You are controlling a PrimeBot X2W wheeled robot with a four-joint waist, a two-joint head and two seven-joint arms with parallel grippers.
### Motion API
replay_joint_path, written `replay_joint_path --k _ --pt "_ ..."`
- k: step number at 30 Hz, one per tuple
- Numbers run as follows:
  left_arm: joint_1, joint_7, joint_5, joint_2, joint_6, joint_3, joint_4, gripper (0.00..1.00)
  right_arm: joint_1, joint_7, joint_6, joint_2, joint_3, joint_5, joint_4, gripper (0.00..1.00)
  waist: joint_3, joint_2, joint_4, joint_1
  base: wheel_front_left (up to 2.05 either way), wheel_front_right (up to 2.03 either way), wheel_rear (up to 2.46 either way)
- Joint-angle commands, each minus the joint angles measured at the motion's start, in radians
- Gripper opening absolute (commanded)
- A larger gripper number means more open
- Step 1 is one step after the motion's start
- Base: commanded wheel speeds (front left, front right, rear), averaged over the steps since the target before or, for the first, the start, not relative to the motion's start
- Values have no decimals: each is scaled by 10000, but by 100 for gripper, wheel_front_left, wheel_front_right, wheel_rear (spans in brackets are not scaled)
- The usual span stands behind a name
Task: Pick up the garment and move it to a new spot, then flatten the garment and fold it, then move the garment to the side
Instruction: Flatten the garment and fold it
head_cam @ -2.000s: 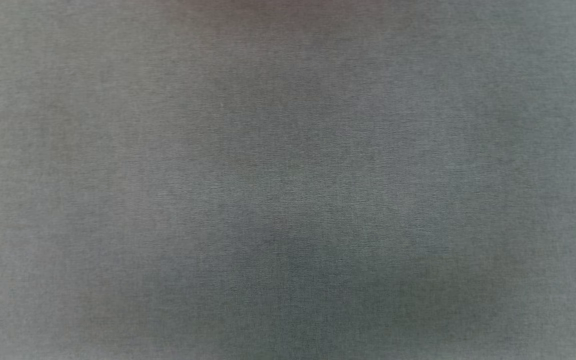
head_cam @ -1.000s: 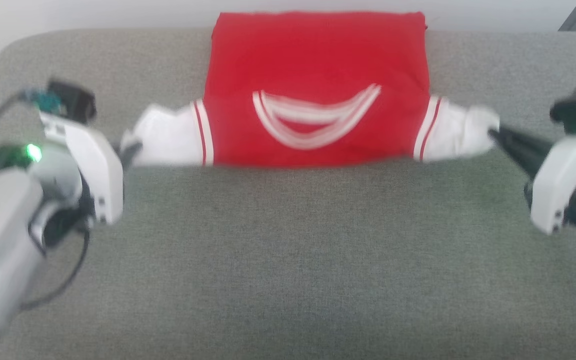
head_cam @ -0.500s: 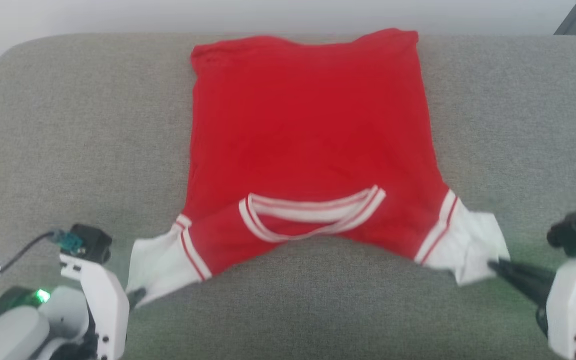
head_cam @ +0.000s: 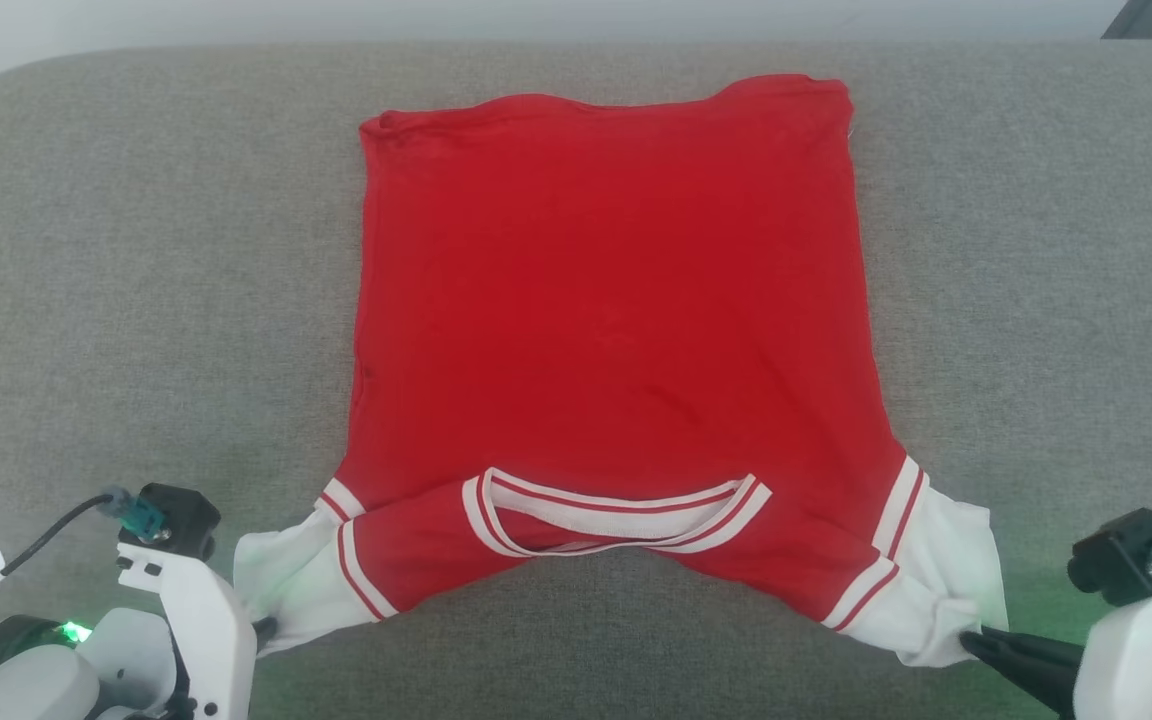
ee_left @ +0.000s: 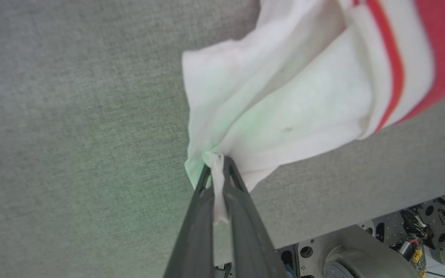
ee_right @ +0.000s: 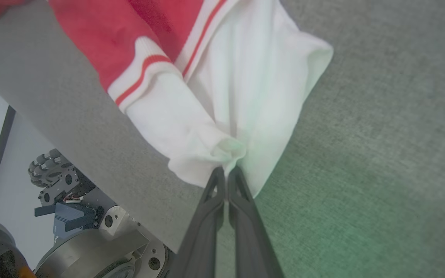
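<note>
L gripper is clenched on a pinch of white cloth: the corner of the L sleeve of the garment, w/ a thin strip squeezed btwn its two dark fingers and bunched at the tips. R gripper is clamped the same way, tips nipping the gathered end of the R sleeve, jaws nearly together. Green glow tints the cloth round both tips.

Both grippers sit at the near edge of the grey padded surface, well apart, one each side. In the wrist views the robot base and a roller wheel show below that edge, back behind the fingers. Can't tell if the sleeve ends are lifted off the surface.

Just past the tips each sleeve widens from white to a red-and-white striped band, then to red. Btwn the two grippers and a bit farther out lies the striped collar, opening toward the robot in a shallow curve, bare grey below it. The sleeves angle back and outward to the grippers, so the near edge arches.

Beyond the collar the body spreads flat on the surface, plain red, few light creases, approx centred btwn the grippers. Farthest from them the hem runs across, its R corner slightly farther out than the L, close to the surface's far edge
</note>
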Motion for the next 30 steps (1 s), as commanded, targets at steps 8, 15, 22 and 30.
replay_joint_path --k 8,15,22,30 --pt "-182 -221 102 -445 -27 -23 58 0 -48 635 -12 1046 -612 -1195 485 100 7 0 -35 0 0 0 0" --pt "-282 -355 241 -623 -83 -75 8 0 -119 1236 -3 1883 -2448 -1571 -344 100 59 0 108 0 0 0 0" --pt "-685 -419 434 -1005 -267 -129 -40 0 -1862 1912 -2 3272 -3990 -3176 -789 100 481 0 458 0 0 0 0" --pt "-1511 -300 743 -1765 -654 -356 372 0 -5665 1931 -3 3826 -3835 -4142 1911 100 1114 0 1203 0 0 0 0"
